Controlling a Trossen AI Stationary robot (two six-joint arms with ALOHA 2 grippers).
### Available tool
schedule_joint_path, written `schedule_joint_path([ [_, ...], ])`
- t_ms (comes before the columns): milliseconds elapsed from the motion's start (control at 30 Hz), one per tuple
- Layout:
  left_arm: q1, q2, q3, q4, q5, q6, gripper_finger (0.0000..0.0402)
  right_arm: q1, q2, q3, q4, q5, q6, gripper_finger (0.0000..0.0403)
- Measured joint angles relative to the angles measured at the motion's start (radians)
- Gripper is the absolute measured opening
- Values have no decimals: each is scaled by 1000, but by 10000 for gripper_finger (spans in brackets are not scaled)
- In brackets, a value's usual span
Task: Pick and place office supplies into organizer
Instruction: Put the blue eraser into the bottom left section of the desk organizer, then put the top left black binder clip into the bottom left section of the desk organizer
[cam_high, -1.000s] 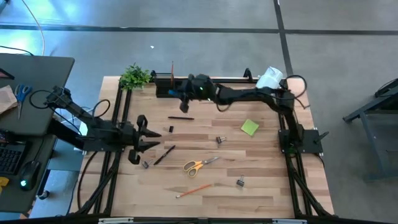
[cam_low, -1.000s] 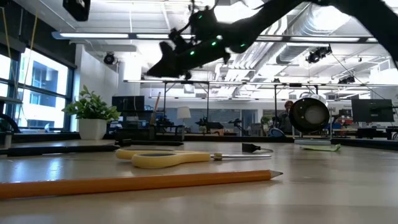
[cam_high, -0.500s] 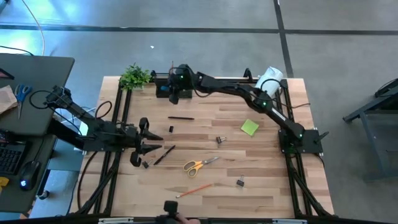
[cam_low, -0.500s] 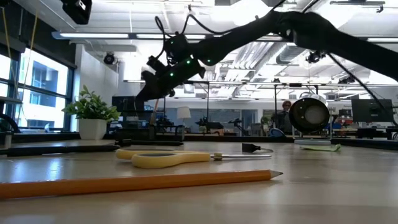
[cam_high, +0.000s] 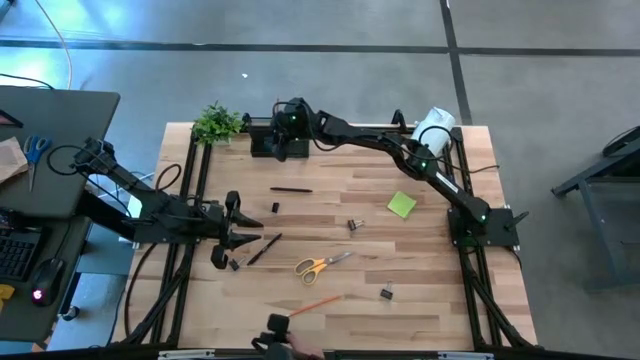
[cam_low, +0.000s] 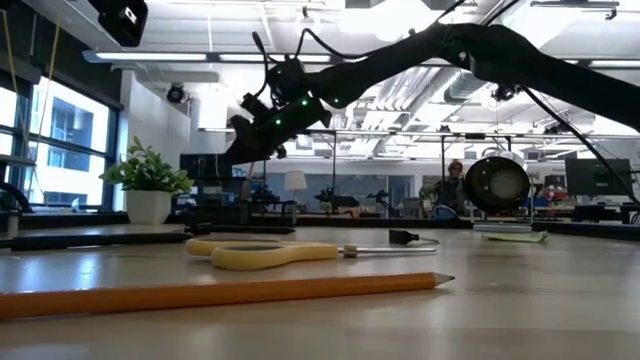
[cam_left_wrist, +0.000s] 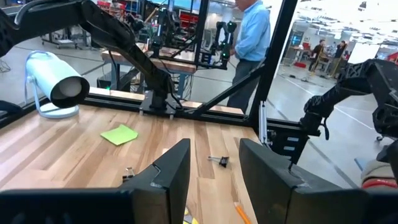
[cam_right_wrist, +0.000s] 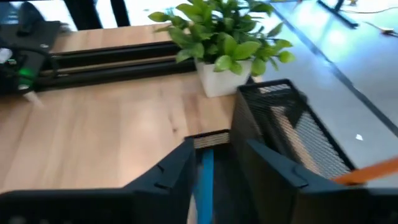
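My right gripper (cam_high: 280, 140) hangs over the black mesh organizer (cam_right_wrist: 292, 127) at the table's far edge, next to the potted plant, opening above the small blue block (cam_right_wrist: 206, 174). An orange pencil (cam_right_wrist: 367, 171) stands in the organizer's cup. My left gripper (cam_high: 240, 226) is open and touches nothing, near the left edge beside a black pen (cam_high: 263, 248). Lying flat on the table are the yellow-handled scissors (cam_high: 322, 264), an orange pencil (cam_high: 310, 305), a second black pen (cam_high: 290, 189), the lime-green sticky pad (cam_high: 402, 205) and binder clips (cam_high: 352, 225) (cam_high: 386, 293). My right gripper has let go of the blue block (cam_right_wrist: 206, 171) below its two fingers (cam_right_wrist: 177, 171), coming from above and slanting down toward the table's left. The block lies in the organizer's low section.
The green plant (cam_high: 217, 122) stands just left of the organizer. A white cylinder (cam_high: 434, 126) lies at the far right. A black frame rail runs along the far edge behind the organizer. A dark object with a hand (cam_high: 277, 331) shows at the near edge.
My right gripper has travelled along the far edge toward the table's left, above the organizer, then slowed there and let the blue block go into it. A hand with a dark object has come in at the near edge.
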Motion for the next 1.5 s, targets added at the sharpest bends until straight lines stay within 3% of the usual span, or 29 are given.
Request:
schedule_joint_path([
  [167, 0, 10, 0, -3, 0, -17, 126, 0, -1, 0, -11, 64, 20, 205],
  [300, 0, 30, -1, -8, 0, -21, 126, 7, -39, 0, -141, 55, 9, 233],
  [500, 0, 72, -1, -10, 0, -23, 126, 50, -175, -12, -466, 67, -58, 237],
  [667, -1, 80, -1, -36, 15, -49, 126, 115, -263, -172, -544, 99, -49, 217],
  [767, -18, 72, -1, -67, 30, -76, 126, 155, -349, -369, -442, 131, -26, 202],
  [867, -67, 73, -1, -96, 9, -79, 126, 184, -471, -630, -215, 149, 20, 187],
  [1000, -147, 75, 0, -125, -114, -92, 126, 226, -675, -974, 63, 173, 100, 170],
  [1200, -176, 75, 0, -202, -262, -90, 126, 331, -939, -1362, 228, 245, 210, 161],
  [1300, -133, 75, 0, -247, -242, -84, 126, 394, -1037, -1515, 350, 271, 260, 164],
  [1500, 60, 82, 0, -341, -43, -103, 127, 488, -1142, -1723, 577, 304, 273, 178],
])
